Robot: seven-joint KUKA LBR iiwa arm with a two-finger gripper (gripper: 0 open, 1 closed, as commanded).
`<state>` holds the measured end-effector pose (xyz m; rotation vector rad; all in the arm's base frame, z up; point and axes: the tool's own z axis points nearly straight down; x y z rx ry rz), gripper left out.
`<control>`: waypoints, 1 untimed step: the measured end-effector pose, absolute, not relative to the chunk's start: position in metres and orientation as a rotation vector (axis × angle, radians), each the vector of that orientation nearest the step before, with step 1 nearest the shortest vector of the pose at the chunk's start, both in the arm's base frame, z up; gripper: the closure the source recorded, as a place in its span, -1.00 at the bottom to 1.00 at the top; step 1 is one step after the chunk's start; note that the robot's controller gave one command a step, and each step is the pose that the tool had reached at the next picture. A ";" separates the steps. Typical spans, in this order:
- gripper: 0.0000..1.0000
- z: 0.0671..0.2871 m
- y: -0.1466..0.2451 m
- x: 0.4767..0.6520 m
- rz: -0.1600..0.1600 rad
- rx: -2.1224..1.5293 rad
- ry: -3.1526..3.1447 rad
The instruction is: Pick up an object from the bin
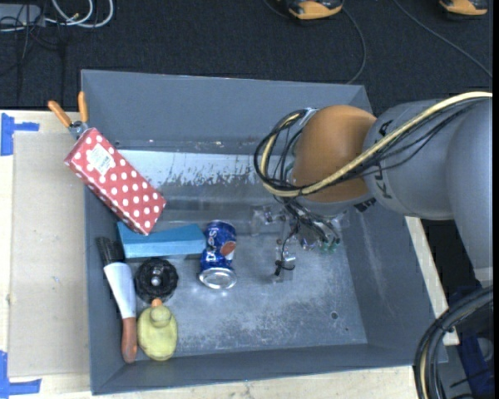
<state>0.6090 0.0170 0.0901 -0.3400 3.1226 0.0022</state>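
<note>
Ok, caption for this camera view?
Gripper over bare floor of the grey metal bin, beside a blue soda can lying on its side.

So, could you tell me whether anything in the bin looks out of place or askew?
The red polka-dot box is tilted against the upper-left corner of the bin, poking over the rim. The blue Pepsi can lies on its side.

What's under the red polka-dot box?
The red polka-dot box leans on the bin's left rim, its lower end over a blue block. Whatever else lies beneath is covered.
</note>
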 end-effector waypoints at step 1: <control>-1.00 0.077 0.055 0.616 0.002 -0.478 3.101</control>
